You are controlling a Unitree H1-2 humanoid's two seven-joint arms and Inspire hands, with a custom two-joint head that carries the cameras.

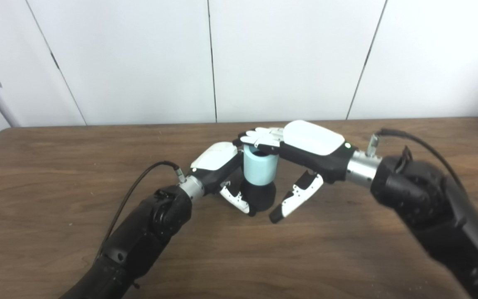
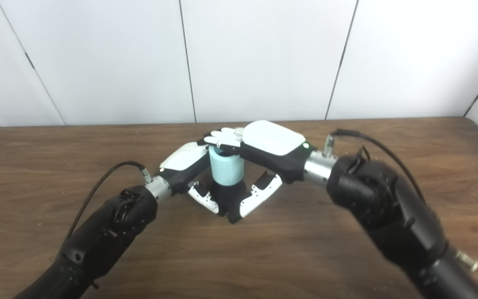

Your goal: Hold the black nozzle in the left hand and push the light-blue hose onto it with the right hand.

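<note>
The black nozzle [image 1: 262, 195] stands upright on the table at the centre. The light-blue hose [image 1: 259, 168], a short wide tube, sits upright on top of it. My left hand [image 1: 218, 160] is shut on the black nozzle from the left, its thumb curled round the front of the base; its fingers are hidden behind. My right hand [image 1: 301, 143] comes in from the right and lies flat, with its fingers [image 1: 259, 136] stretched over the hose's top rim. Its thumb [image 1: 295, 197] hangs down to the right, apart from the nozzle.
The brown wooden table [image 1: 347, 249] runs to a white panelled wall at the back. Cables loop from both wrists, the left cable [image 1: 139, 182] and the right cable [image 1: 421, 145]. No other objects are in view.
</note>
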